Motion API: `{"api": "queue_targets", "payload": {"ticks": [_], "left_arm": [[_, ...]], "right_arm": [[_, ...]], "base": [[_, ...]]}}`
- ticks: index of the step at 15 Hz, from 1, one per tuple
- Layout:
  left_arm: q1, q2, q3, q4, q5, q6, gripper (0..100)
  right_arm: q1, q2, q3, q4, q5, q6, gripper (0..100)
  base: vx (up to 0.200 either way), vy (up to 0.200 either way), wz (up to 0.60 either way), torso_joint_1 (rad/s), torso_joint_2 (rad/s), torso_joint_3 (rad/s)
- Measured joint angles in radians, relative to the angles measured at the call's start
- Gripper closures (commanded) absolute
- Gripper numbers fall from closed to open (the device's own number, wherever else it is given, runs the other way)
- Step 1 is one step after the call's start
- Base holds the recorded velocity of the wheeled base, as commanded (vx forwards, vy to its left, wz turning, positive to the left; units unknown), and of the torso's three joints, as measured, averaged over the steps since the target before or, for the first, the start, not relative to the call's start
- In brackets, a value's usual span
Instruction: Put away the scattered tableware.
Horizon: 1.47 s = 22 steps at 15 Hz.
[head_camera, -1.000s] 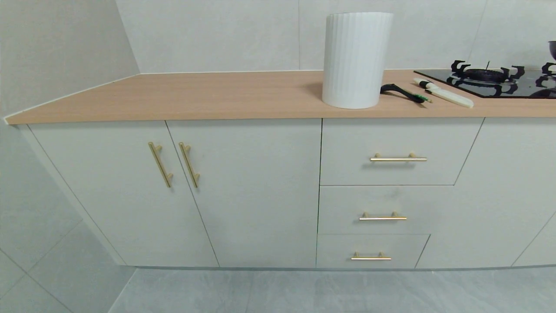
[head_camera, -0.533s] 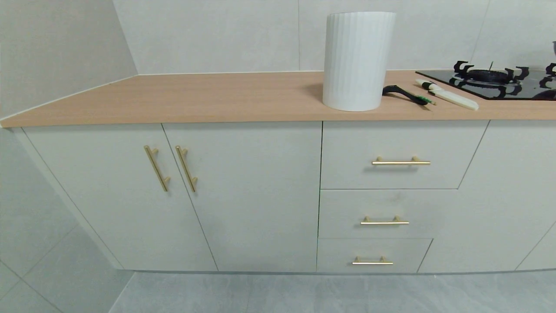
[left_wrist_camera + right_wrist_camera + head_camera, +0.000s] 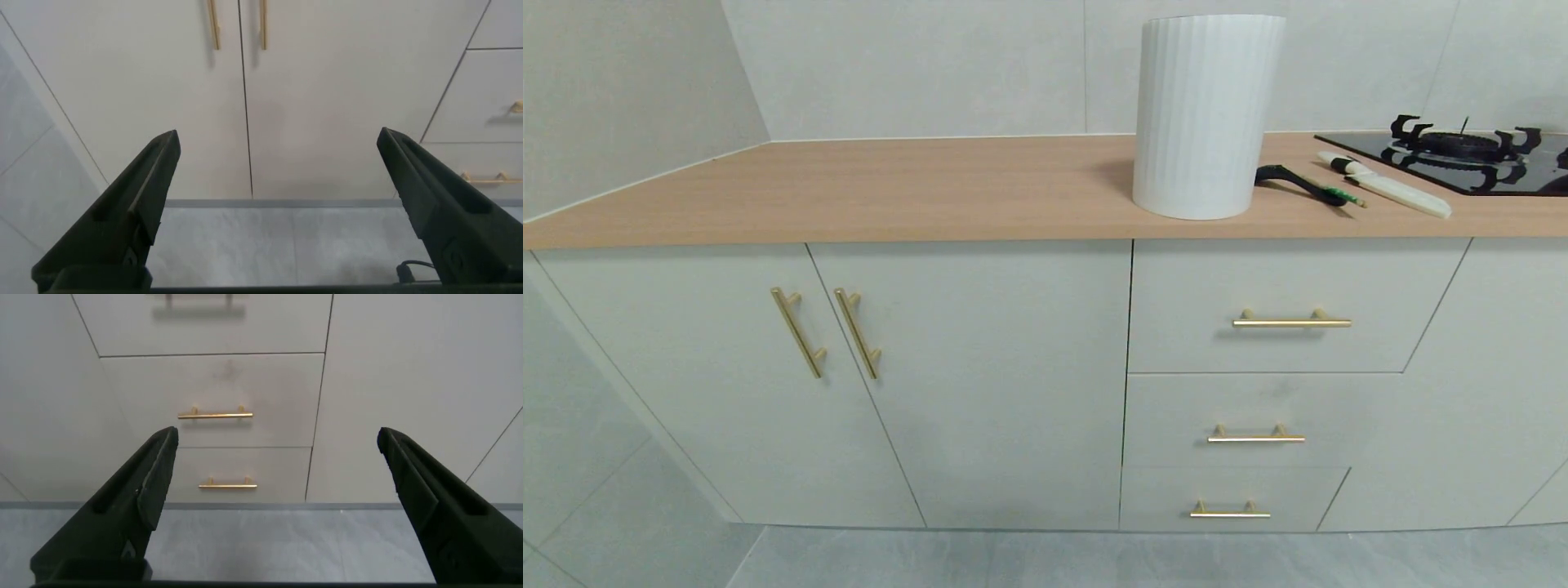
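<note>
On the wooden surface [image 3: 890, 188] stands a tall white ribbed container [image 3: 1205, 114], upright and close to the front edge, above the seam between the cabinet doors [image 3: 980, 376] and the stack of drawers [image 3: 1282, 302]. Just to its right lie two long pieces of tableware. The black utensil [image 3: 1298, 181] has its curved dark end right by the container's base, and its long axis runs diagonally away to the right and toward the front edge, ending in a thin green-marked tip. The white knife [image 3: 1396, 189] lies just beside it and nearly parallel. Its banded end is farther back near the corner of the black hob [image 3: 1462, 159], and its pale end points to the right and toward the front edge. The two pieces lie close together, though I cannot tell whether they touch. Both arms are held low before the cabinet fronts. The left gripper [image 3: 278, 163] faces the seam of the two doors above the grey floor [image 3: 270, 245], its fingers [image 3: 151, 184] spread wide and holding nothing. The right gripper [image 3: 278, 453] faces the lower drawers with their brass handles [image 3: 215, 415], its fingers [image 3: 147, 478] likewise spread apart and empty.
</note>
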State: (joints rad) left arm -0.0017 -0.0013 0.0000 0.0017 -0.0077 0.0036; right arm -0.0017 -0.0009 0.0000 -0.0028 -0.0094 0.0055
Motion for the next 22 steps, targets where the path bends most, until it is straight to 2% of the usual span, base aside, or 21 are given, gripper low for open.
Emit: {"api": "queue_targets", "payload": {"ticks": [22], "left_arm": [[0.0,0.0,0.0,0.0,0.0,0.001,0]], "right_arm": [[0.0,0.0,0.0,0.0,0.003,-0.01,0]], "base": [[0.0,0.0,0.0,0.0,0.0,0.0]]}}
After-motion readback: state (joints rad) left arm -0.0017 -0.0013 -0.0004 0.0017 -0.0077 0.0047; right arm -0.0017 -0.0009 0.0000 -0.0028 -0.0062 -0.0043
